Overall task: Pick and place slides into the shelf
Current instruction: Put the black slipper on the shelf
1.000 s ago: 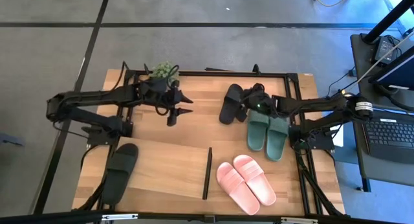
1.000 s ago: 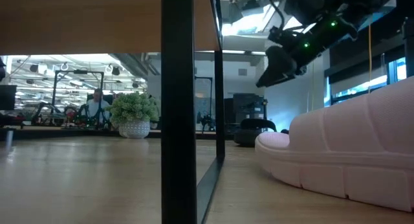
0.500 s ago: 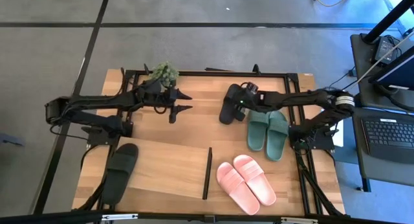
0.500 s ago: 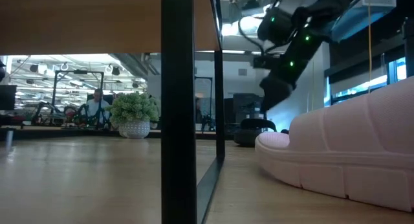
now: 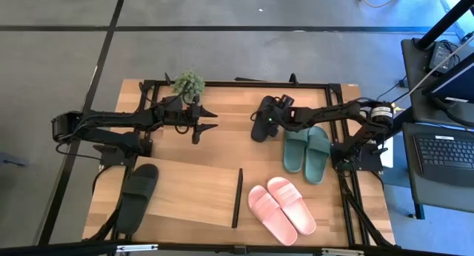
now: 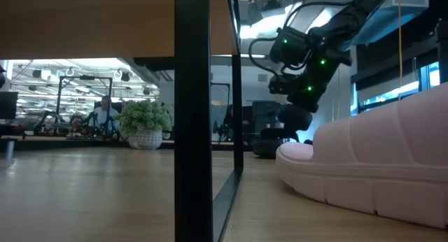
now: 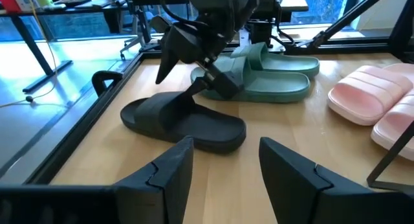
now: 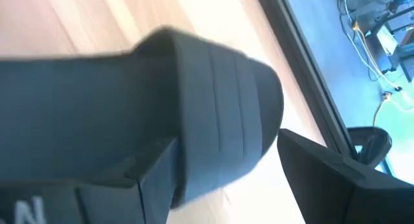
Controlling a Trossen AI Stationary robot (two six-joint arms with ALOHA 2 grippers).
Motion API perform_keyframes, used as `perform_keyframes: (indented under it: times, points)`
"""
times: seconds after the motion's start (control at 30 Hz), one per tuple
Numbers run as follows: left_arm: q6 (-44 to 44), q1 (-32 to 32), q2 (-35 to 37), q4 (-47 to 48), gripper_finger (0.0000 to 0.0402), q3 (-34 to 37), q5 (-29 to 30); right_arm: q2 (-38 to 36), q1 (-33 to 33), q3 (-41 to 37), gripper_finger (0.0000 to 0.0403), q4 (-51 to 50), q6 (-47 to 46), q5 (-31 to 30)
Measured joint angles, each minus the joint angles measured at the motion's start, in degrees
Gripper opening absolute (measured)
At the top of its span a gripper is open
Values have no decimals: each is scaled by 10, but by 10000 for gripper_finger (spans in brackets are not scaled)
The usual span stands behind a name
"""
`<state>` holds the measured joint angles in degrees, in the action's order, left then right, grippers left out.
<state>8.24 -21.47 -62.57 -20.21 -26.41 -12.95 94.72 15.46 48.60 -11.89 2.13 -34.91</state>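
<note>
- Black slide [image 5: 138,197]: lying on the shelf [image 5: 189,197] top, at its left end.
- Left gripper [image 5: 210,117]: fingers spread, empty, above the table near the plant [image 5: 189,82].
- Second black slide [image 5: 264,118]: on the table beyond the shelf; right gripper [image 5: 271,120] straddles its strap, fingers open.
- Green slides [image 5: 306,152]: paired, just right of it.
- Pink slides [image 5: 281,209]: paired, right of the shelf's divider [image 5: 237,198].

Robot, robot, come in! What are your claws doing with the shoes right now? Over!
Right gripper open, straddling black slide's strap at back of table, not lifted. Left gripper open, waiting left of it. Other black slide sits on shelf. Nothing blocking.
</note>
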Motion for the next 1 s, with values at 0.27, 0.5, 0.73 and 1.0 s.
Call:
perform_keyframes:
  times: [0.27, 0.5, 0.73, 1.0]
  points:
    - [14, 0, 0, 1, 169, 0, 0, 10, 0, 0, 237, 12, -12, 0]
    - [11, 0, 0, 2, 169, 0, 0, 10, 0, 0, 149, 14, -17, 0]
    - [10, 0, 0, 2, 169, 0, 0, 10, 0, 0, 46, 13, -14, -1]
    - [9, 0, 0, 2, 169, 0, 0, 10, 0, 0, 23, 14, -14, -3]
